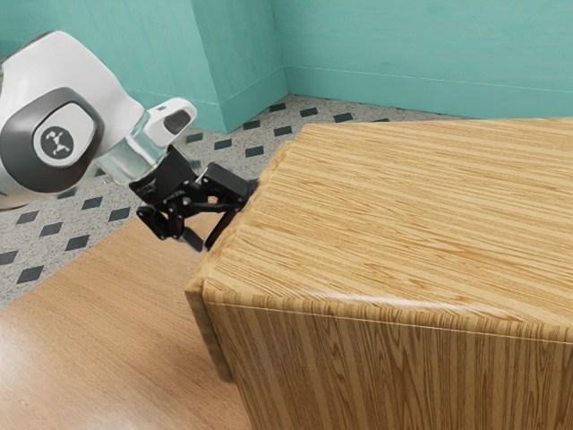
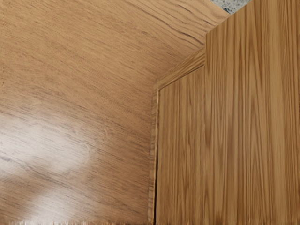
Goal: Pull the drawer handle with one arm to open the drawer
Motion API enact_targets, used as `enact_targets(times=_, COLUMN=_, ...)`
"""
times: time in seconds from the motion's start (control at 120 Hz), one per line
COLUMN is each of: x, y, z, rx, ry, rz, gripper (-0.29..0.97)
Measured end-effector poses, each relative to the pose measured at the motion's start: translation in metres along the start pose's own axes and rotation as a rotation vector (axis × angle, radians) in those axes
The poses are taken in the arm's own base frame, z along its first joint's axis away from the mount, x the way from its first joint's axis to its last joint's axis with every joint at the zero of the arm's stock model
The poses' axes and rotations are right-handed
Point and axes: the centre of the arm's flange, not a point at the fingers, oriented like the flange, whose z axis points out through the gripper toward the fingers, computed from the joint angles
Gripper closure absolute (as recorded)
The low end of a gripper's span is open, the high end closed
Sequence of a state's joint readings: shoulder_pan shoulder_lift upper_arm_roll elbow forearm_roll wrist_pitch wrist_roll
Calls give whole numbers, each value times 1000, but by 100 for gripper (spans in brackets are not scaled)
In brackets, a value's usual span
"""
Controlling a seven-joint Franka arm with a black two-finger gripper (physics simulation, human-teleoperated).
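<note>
A large wooden cabinet [image 1: 403, 233] stands on the wood floor, its front face turned toward the exterior view's left and seen nearly edge-on. My black gripper [image 1: 229, 215] is at that front face, just under the top edge. Its fingers stand apart, one finger [image 1: 240, 190] up by the top edge and the other lower down. I see nothing held between them. In the wrist view a flat wooden drawer front [image 2: 225, 140] lies close under the hand, with a thin seam [image 2: 154, 154] along its side.
Wood flooring [image 1: 98, 331] stretches before the cabinet, where the arm reaches in. Speckled tile floor [image 1: 63, 228] and teal walls [image 1: 403, 45] lie behind. The cabinet top is a broad bare surface.
</note>
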State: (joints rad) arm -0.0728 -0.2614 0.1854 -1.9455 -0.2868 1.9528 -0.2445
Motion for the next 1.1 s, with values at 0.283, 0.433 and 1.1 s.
enact_targets(times=0.283, x=-25, y=-53, z=-26, rx=-16, ry=14, rz=-50, gripper=0)
enact_targets(times=0.433, x=-34, y=-79, z=-42, rx=-13, ry=26, rz=-55, gripper=0)
enact_targets(times=1.1, x=-57, y=-146, z=-110, rx=42, ry=100, rz=-83, gripper=1)
